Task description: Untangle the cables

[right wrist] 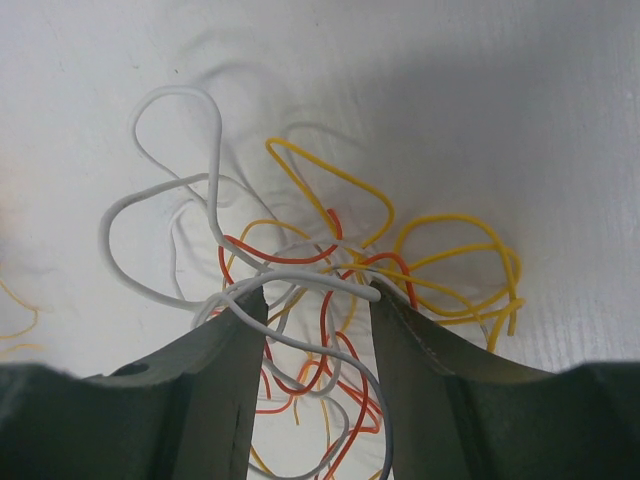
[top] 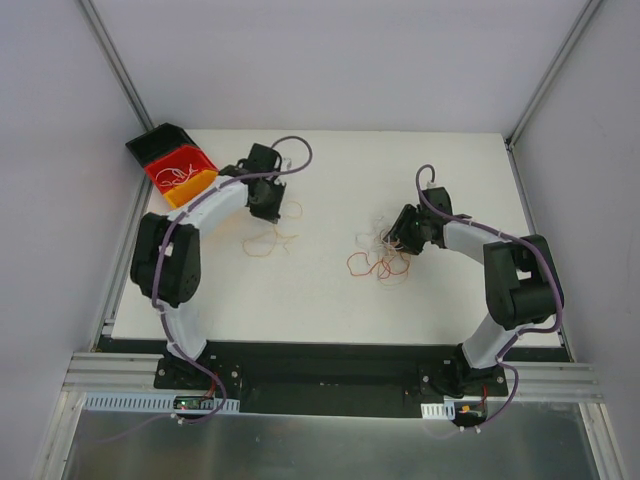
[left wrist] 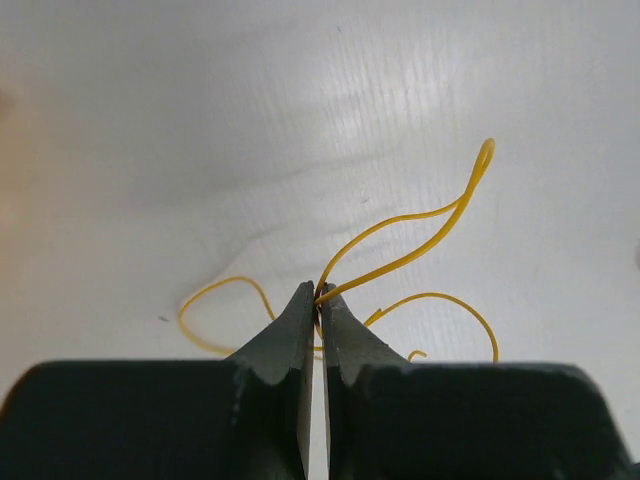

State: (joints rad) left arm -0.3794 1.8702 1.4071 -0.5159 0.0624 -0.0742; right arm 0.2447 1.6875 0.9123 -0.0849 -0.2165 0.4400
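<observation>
A tangle of thin cables (top: 379,262) in white, red, orange and yellow lies on the white table right of centre. My right gripper (top: 401,240) is open over it. In the right wrist view its jaws (right wrist: 315,295) straddle the tangle, with a white cable (right wrist: 160,190), a red cable (right wrist: 270,258) and yellow loops (right wrist: 460,270) around and between them. A separate yellow cable (top: 268,240) lies left of centre. My left gripper (top: 270,210) is shut on this yellow cable (left wrist: 440,212), which is pinched at the fingertips (left wrist: 318,292).
A red bin (top: 181,172) holding a few thin cables stands at the back left between a black bin (top: 155,141) and an orange bin. Thick purple arm cables (top: 300,150) run along both arms. The table edge (top: 330,345) is near the arm bases.
</observation>
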